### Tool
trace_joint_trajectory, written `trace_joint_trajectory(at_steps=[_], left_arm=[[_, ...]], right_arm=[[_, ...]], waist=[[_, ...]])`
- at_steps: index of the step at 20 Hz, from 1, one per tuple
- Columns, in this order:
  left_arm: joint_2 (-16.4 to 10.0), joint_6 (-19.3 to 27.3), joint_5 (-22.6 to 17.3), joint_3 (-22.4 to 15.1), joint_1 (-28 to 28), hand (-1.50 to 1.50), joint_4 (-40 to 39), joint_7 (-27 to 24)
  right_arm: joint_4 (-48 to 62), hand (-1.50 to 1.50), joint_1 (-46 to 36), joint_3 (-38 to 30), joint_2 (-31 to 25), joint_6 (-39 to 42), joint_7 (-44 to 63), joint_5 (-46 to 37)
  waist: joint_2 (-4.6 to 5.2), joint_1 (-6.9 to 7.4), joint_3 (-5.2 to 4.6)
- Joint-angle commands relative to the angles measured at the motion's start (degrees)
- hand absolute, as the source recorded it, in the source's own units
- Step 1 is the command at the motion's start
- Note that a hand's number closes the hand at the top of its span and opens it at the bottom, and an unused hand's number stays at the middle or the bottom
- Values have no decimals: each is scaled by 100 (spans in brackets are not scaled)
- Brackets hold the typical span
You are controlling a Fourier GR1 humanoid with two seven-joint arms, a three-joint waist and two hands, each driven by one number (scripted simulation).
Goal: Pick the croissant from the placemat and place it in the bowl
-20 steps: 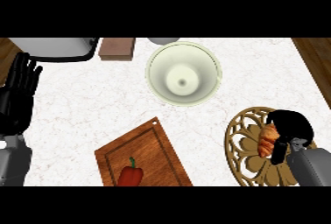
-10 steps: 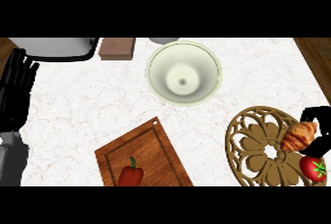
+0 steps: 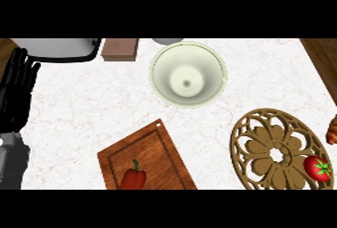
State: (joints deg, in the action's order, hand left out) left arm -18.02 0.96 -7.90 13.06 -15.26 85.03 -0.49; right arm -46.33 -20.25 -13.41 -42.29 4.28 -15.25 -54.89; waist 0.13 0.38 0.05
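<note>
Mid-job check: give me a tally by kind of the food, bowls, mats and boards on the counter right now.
Food: 3 (croissant at the right edge, tomato, red pepper)
Bowl: 1
Placemat: 1
Cutting board: 1
Total: 6

I see a white marbled counter top (image 3: 85,111). Directly on it:
- cream ceramic bowl (image 3: 197,62), upper centre
- brown rectangular block (image 3: 120,49) near its left, at the far edge
- tilted wooden cutting board (image 3: 151,153), lower centre
- round openwork wooden placemat (image 3: 263,147), lower right, apart from the board
</note>
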Motion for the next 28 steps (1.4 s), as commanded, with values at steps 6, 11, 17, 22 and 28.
trace_joint_trajectory(at_steps=[6,11,17,22,28], left_arm=[[-3,-16,-10,137,-10,0,-274,-160],[28,-59,-31,94,129,0,-61,-98],[50,-65,13,81,160,0,-182,-126],[147,67,31,-43,37,0,109,218],[98,8,66,-9,121,0,244,173]], right_arm=[[-1462,150,-207,-538,-254,910,-474,1073],[-2323,150,-701,-884,-429,1678,-236,1771],[-3674,150,-940,-1098,232,2853,903,2964],[-4463,150,-1665,-656,944,3198,2601,3336],[-4276,150,-2484,-48,1347,3053,3624,3220]], waist=[[-48,-166,-17],[-48,-117,-17],[-77,-175,-20],[-56,-57,-14],[-18,6,-9]])
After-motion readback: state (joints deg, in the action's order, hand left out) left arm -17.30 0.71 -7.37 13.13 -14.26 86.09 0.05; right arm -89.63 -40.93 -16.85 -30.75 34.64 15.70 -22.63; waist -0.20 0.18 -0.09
